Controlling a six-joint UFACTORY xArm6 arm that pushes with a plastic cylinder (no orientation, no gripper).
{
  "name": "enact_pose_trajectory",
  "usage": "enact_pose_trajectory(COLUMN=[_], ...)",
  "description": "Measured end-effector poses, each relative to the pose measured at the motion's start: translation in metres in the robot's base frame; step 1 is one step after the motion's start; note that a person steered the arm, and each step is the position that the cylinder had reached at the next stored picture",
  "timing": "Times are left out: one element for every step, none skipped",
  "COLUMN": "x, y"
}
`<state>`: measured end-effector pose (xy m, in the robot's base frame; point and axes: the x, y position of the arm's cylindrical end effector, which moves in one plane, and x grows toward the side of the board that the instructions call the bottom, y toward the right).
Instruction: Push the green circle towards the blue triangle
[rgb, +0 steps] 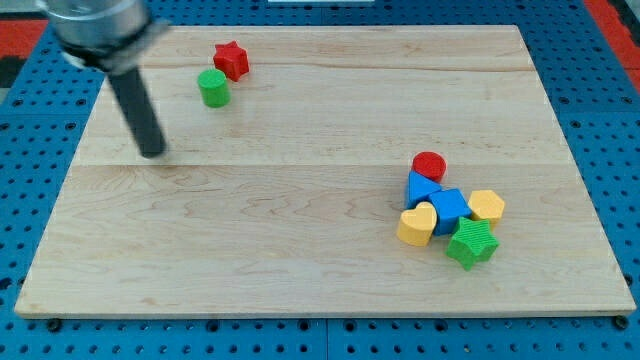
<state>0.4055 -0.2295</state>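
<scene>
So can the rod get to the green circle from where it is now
Probably yes. My tip sits apart from the green circle, to the view's lower left of it, with only bare board between them. The red star lies on the circle's far side, out of the way.

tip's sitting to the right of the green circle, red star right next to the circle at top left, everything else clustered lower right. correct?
Not quite. In the camera view my tip is to the view's left of the green circle and lower, not to its right. The rest holds: the red star sits right beside the circle at top left, and the other blocks, the blue triangle among them, cluster at lower right.
</scene>
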Motion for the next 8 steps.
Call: enact_pose_trajectory(x=[-0.071, -0.098, -0.088, -0.077, -0.05, -0.022, 0.008, 0.009], y=[-0.026, 0.043, 0.095, 0.146, 0.185, 0.222, 0.25, 0.209])
